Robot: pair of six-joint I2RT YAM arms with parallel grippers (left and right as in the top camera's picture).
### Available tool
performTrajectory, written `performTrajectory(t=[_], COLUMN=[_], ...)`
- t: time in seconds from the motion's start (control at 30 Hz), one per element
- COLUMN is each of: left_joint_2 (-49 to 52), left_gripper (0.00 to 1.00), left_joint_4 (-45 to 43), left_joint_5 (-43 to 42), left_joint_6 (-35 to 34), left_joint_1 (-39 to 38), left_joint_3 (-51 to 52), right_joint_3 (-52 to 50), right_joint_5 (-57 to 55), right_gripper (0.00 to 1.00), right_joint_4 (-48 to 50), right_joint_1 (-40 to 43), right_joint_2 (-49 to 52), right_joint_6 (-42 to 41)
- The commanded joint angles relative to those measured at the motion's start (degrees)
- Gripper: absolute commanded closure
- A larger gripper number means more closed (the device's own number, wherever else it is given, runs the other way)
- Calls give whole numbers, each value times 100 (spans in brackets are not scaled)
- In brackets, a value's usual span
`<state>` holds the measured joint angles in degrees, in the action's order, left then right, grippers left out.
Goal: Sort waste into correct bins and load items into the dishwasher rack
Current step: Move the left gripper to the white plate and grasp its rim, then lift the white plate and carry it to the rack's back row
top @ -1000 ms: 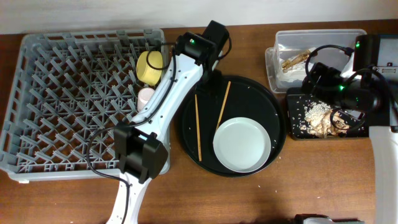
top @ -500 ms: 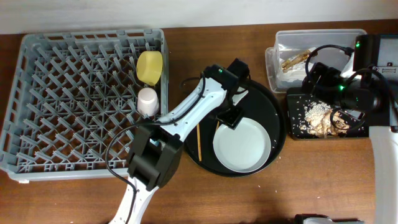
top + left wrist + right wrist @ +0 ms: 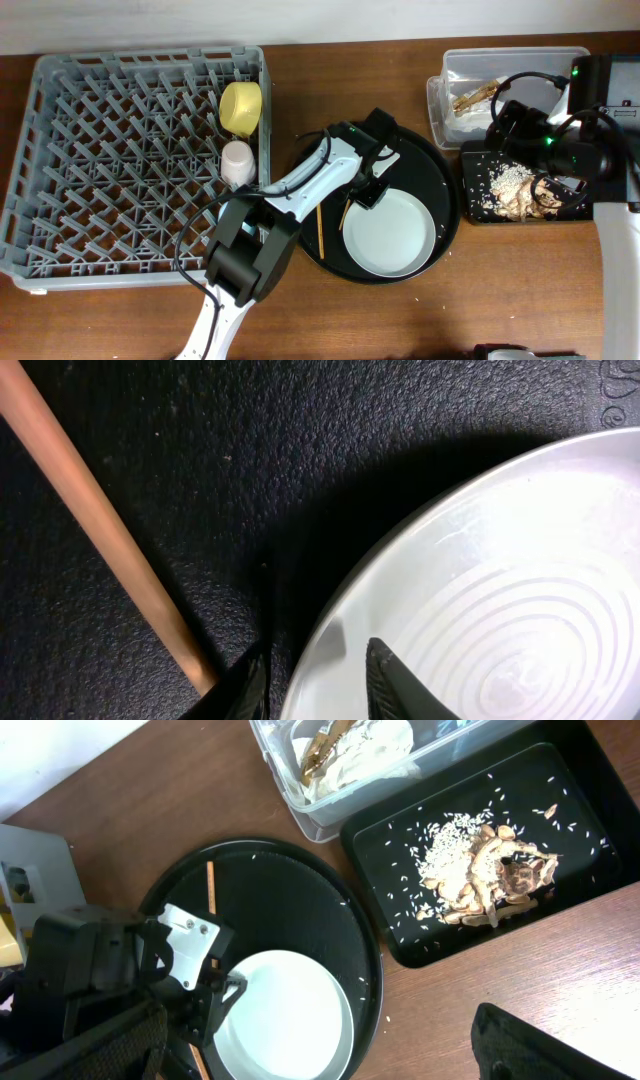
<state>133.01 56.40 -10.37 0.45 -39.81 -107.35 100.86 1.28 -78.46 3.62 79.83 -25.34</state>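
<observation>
My left gripper [image 3: 312, 685] is down on the round black tray [image 3: 250, 440], its fingers a narrow gap apart with the near rim of the white plate [image 3: 500, 590] between them; I cannot see them pinching it yet. A chopstick [image 3: 100, 530] lies just beside the outer finger, on the tray. I judge this to be the plate-loading step. Next I must close on the rim without catching the chopstick, lift, and carry the plate across to the grey rack [image 3: 100, 150], where the yellow bowl [image 3: 241, 108] and pink cup [image 3: 238, 160] already sit.
</observation>
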Motion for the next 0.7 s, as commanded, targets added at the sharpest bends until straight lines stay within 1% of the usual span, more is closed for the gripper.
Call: performTrajectory(t=[0.0,0.1,0.2,0.23,0.27,0.37,0.5,0.57,0.63,0.67], left_joint_2=[-59,-48,-44,-44,-44,-52,-389,-868,-1248,-1635], left_gripper=[69,70,91,96,99,99,99,99,99,99], left_joint_4=[-4,-94,-175,-186,-192,-177,179,542,669,664], left_joint_5=[-79,-79,-79,-79,-76,-50,103,671,1119,1718], left_joint_6=[48,48,48,48,48,48,48,46,46,46], left_joint_1=[-28,-66,-92,-92,-92,-90,-31,120,267,439], left_joint_3=[111,291,328,328,328,313,28,-400,-660,-776], right_joint_3=[42,42,42,42,42,42,42,42,42,42], right_joint_5=[-92,-92,-92,-92,-92,-92,-92,-92,-92,-92], right_gripper=[1,2,1,1,2,1,2,2,2,2], right_joint_4=[-4,-4,-4,-4,-4,-4,-4,-4,-4,-4], right_joint_1=[17,17,17,17,17,17,17,17,17,17], right_joint_2=[31,31,31,31,31,31,31,31,31,31], right_joint_6=[2,2,2,2,2,2,2,2,2,2])
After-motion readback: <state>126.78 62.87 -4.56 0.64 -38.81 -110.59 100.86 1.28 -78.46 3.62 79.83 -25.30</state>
